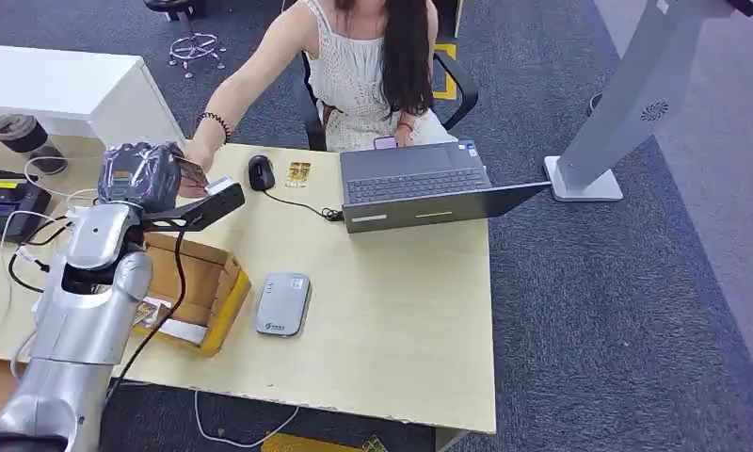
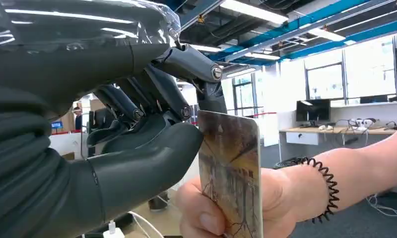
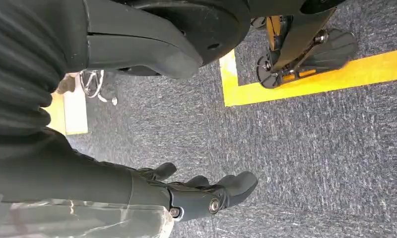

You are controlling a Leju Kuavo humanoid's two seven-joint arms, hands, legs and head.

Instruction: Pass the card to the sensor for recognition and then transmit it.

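My left hand (image 1: pixel 139 174) is raised over the desk's left side and pinches a picture-printed card (image 1: pixel 190 172) between thumb and a finger. In the left wrist view the card (image 2: pixel 231 168) stands upright against my thumb (image 2: pixel 152 158). A person's hand (image 2: pixel 211 213) with a black coil wristband grips the card's lower part. The person (image 1: pixel 373 66) sits behind the desk, arm stretched toward my hand. The grey card sensor (image 1: pixel 282 303) lies flat on the desk, to the right of my forearm. My right hand (image 3: pixel 201 196) hangs over the carpet, fingers apart, holding nothing.
An open cardboard box (image 1: pixel 199 282) sits beside my left arm. A mouse (image 1: pixel 261 172), a small yellow item (image 1: pixel 298 173) and a laptop (image 1: pixel 415 184) lie toward the desk's far side. A black device (image 1: pixel 1 202) with cables is at the left. A grey kiosk stand (image 1: pixel 617 104) rises on the right.
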